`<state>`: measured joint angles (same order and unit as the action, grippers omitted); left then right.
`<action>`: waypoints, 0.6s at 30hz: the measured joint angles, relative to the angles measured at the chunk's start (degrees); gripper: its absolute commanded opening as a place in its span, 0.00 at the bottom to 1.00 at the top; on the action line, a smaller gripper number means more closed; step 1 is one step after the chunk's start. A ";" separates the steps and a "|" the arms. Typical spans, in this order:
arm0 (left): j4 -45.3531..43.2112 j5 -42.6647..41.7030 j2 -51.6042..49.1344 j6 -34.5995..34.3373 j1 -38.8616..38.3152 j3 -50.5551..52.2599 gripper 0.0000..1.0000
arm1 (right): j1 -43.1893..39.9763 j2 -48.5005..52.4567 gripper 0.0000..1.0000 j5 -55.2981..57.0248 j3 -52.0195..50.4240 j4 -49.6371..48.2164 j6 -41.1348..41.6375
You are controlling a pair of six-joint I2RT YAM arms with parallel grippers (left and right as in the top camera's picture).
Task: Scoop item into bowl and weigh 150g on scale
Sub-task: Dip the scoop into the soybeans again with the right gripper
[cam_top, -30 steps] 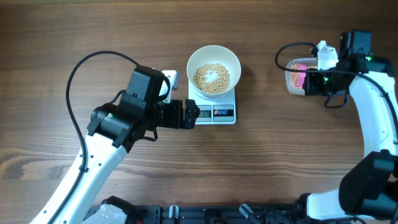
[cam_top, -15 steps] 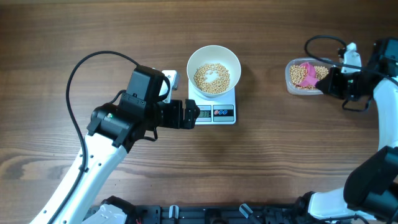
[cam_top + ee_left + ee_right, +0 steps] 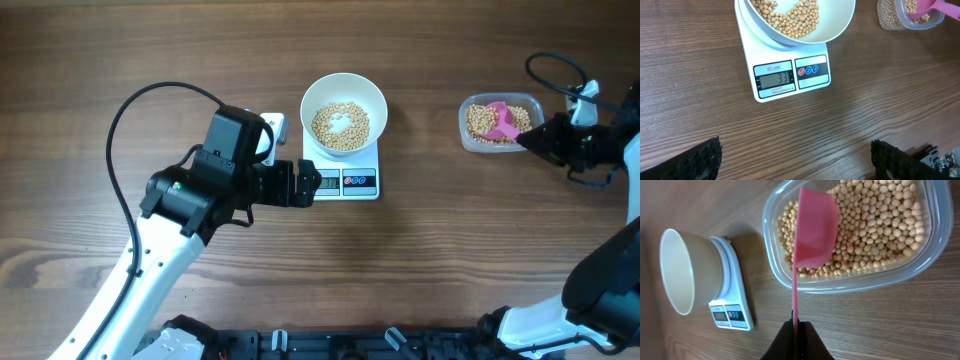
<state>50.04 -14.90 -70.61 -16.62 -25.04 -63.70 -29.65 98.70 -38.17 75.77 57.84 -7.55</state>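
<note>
The beans (image 3: pixel 340 124) are sitting in a shallow layer in the bowl (image 3: pixel 344 85), and the bowl is sitting on the scale (image 3: pixel 345 182) at mid-tabletop (image 3: pixel 420 270). The display (image 3: pixel 774 78) is reading 331.

More beans are waiting in the clear tub (image 3: pixel 465 135), well off to the right. The pink scoop (image 3: pixel 815 225) is hanging over them, its cup showing no beans. I cannot tell whether it is touching the pile.

The scoop's long handle is running straight from the right claw (image 3: pixel 797 340) into the tub. That makes the right arm the nearer one to the supply, and the bowl is lying well apart to that claw's left, across bare wood.

The right claw is pinching fully closed on the thin handle's end. The left claw (image 3: pixel 302 185) is spreading as wide as it goes, gripping nothing, hovering just beside the scale's front edge, apparently watching the display.
</note>
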 measured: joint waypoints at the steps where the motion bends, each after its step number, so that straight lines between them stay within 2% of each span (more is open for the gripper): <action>1: 0.02 0.00 0.00 0.00 0.00 0.02 1.00 | -0.31 0.00 0.04 -0.57 0.00 0.00 0.02; 18: 0.02 0.00 0.00 0.00 0.00 0.00 1.00 | -10.40 2.36 0.04 -14.16 -0.04 1.11 0.02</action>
<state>50.06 -14.90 -70.61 -16.62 -25.04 -63.70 -40.05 101.06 -52.34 75.72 58.96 -7.53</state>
